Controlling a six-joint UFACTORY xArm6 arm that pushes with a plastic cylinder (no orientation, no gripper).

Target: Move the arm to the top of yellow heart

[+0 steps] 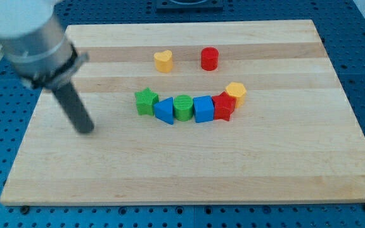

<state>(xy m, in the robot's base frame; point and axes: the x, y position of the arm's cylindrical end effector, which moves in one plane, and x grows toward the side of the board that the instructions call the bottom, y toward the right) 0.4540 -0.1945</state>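
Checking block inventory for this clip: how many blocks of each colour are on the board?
Yellow: 2, heart and a yellow block
Red: 2, cylinder and star
Green: 2, star and cylinder
Blue: 2, triangle and cube
Total: 8

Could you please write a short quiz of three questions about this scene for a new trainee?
1. True or false: my tip touches the yellow heart.
2. Which block stands to the view's right of the yellow heart? A) red cylinder B) green star C) blue cube
3. Fill in: my tip is toward the view's ____ of the green star.

Key:
1. False; it stands apart, toward the view's lower left of the heart.
2. A
3. left
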